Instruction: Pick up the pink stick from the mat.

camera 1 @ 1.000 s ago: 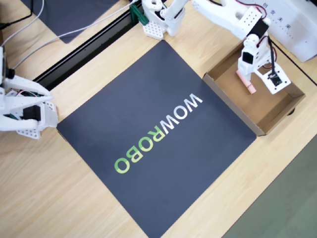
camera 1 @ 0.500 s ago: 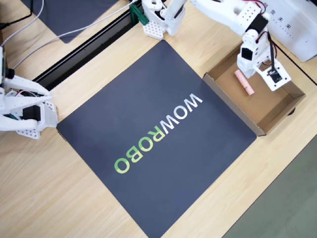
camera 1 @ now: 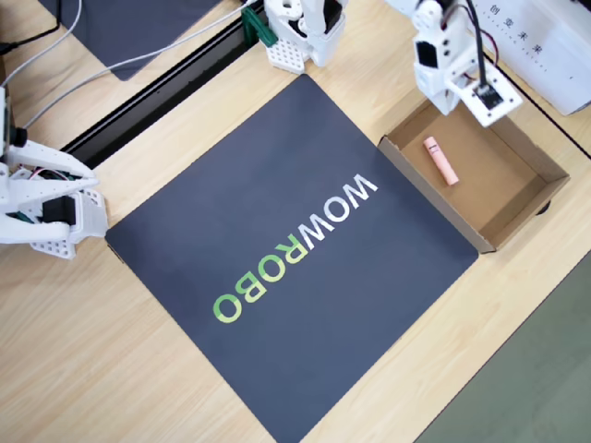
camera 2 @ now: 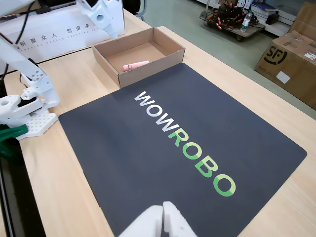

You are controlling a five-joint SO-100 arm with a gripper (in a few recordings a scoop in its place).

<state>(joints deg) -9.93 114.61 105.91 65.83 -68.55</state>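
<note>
Wooden table (camera 1: 83,351), one mat (camera 1: 286,249), one pink stick (camera 1: 440,160) lying in one cardboard box (camera 1: 503,221)

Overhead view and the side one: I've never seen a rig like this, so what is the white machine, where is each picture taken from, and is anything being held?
The white machine is a small robot arm with a two-finger gripper. One picture looks straight down on the table; the fixed view looks across it from the mat's near corner. On the wooden table lies a dark mat printed WOWROBO. Beside it sits an open cardboard box, and the pink stick lies loose on its floor, not on the mat. The gripper hangs over the box's far edge, apart from the stick. It holds nothing that I can see; whether its fingers are open or shut is unclear.
</note>
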